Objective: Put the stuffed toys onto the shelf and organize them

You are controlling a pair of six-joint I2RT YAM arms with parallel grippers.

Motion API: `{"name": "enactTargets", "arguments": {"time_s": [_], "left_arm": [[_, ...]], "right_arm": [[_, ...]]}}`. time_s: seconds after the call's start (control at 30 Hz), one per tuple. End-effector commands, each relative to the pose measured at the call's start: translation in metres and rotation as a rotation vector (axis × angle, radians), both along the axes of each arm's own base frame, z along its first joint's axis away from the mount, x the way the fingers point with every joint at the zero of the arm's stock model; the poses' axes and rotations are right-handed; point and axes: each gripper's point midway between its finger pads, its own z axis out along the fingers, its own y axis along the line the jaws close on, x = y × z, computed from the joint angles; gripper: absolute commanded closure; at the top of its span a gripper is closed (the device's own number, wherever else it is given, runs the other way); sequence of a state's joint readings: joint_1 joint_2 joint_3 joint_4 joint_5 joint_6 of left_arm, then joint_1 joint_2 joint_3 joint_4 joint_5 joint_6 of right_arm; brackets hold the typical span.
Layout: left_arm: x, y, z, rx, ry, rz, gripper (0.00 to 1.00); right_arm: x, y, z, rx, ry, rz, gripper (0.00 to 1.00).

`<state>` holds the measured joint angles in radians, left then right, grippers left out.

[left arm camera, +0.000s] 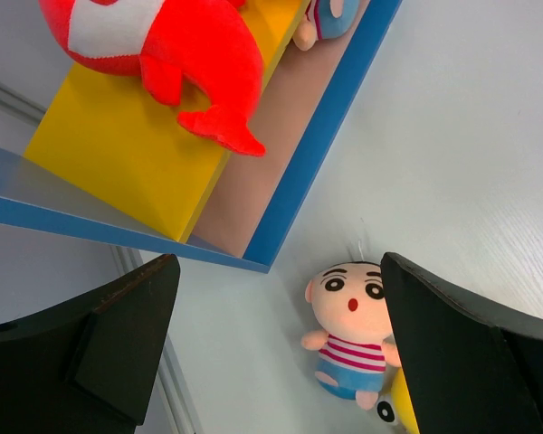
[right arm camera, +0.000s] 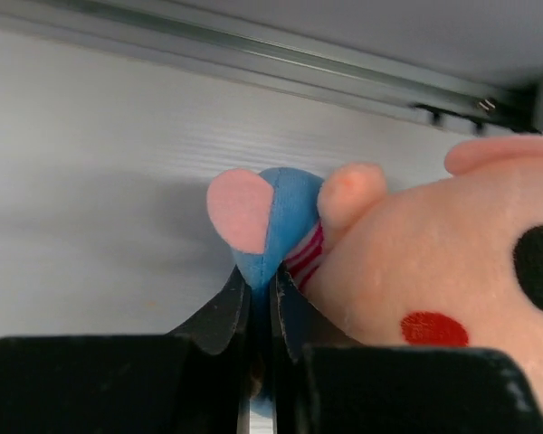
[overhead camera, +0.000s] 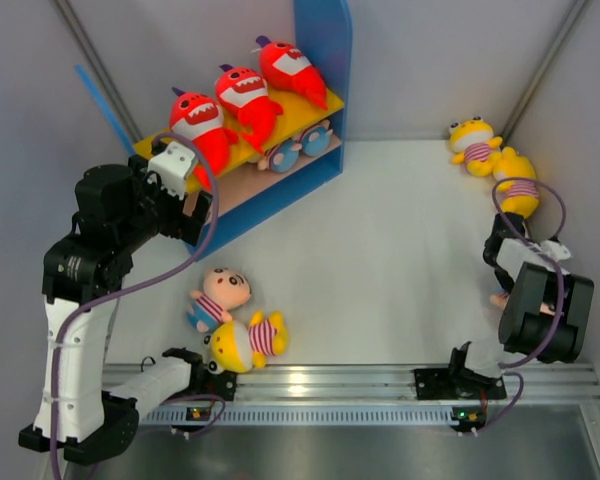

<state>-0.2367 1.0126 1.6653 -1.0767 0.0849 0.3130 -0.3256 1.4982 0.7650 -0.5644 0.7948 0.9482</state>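
The shelf (overhead camera: pixel 325 60) stands at the back left. Three red sharks (overhead camera: pixel 242 95) lie on its yellow top board, and two dolls (overhead camera: pixel 298 145) lie on its lower board. My left gripper (overhead camera: pixel 180 178) hovers open and empty by the shelf's left end. In the left wrist view, the open left gripper (left arm camera: pixel 281 348) frames a pink-faced doll (left arm camera: pixel 351 325) lying on the table below. A yellow doll (overhead camera: pixel 245 340) lies against that pink-faced doll (overhead camera: pixel 218 295). My right gripper (right arm camera: pixel 261 289) is shut on another pink-faced doll (right arm camera: pixel 434 262), pinching its blue leg. In the top view the right gripper (overhead camera: pixel 510 290) is at the right side.
Two yellow dolls (overhead camera: pixel 475 145) (overhead camera: pixel 518 182) lie at the back right near the wall. A metal rail (overhead camera: pixel 360 380) runs along the table's near edge. Grey walls close in on both sides. The shelf's yellow board (left arm camera: pixel 127 154) and a red shark (left arm camera: pixel 163 45) show in the left wrist view.
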Motion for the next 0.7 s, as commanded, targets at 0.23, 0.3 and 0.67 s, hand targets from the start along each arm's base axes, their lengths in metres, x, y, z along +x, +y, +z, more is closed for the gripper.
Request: {"name": "enactTargets", "arguments": {"time_s": [0.23,0.3,0.67], "left_arm": [[0.001,0.010,-0.018,0.031,0.033,0.055,0.01],[0.000,0.013,-0.028,0.049,0.054,0.061,0.01],[-0.007,-0.017,-0.068,0.051,0.169,-0.142,0.01]], "right_arm": [[0.198,0.209,0.142,-0.112,-0.631,1.353,1.00],[0.201,0.288,0.174,-0.130,-0.692,1.678,1.00],[0.029,0.550,0.266,0.165,0.959,-2.762,1.00]]}}
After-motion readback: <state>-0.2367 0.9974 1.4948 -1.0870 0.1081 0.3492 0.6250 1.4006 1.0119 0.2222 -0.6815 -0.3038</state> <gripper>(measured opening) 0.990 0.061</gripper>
